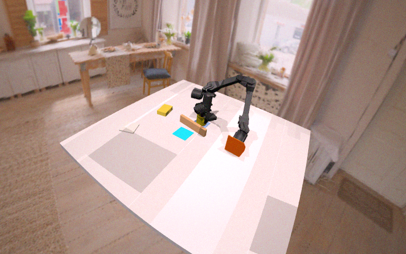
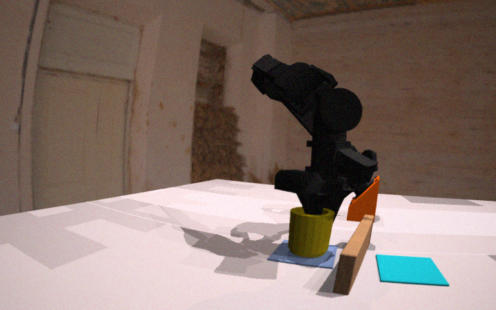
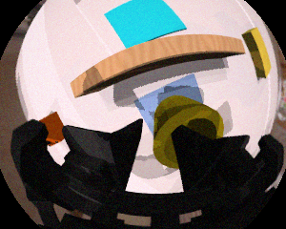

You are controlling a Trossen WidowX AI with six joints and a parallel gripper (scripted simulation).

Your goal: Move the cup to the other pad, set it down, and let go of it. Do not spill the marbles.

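A dark yellow cup [image 1: 200, 119] [image 2: 308, 236] [image 3: 172, 107] stands upright on the blue pad [image 1: 207, 124] [image 2: 278, 255] [image 3: 148, 105]. My gripper [image 2: 325, 213] [image 3: 156, 123] is partly open and low at the cup. In the exterior view one finger reaches down into the cup's mouth and the other is outside, behind its right side, so the wall lies between them without being clamped. The marbles cannot be seen; the fingers and shadow hide the cup's inside. The cyan pad [image 1: 183, 133] [image 2: 411, 270] [image 3: 145, 20] bears nothing.
A wooden bar [image 1: 192, 125] [image 2: 352, 255] [image 3: 157, 52] stands on edge between the two pads, close to the cup. A yellow block [image 1: 164, 109] [image 3: 258, 54] and a pale flat piece [image 1: 129, 127] lie farther off. The orange plate [image 1: 234, 146] [image 2: 364, 201] [image 3: 52, 128] is at the arm's base.
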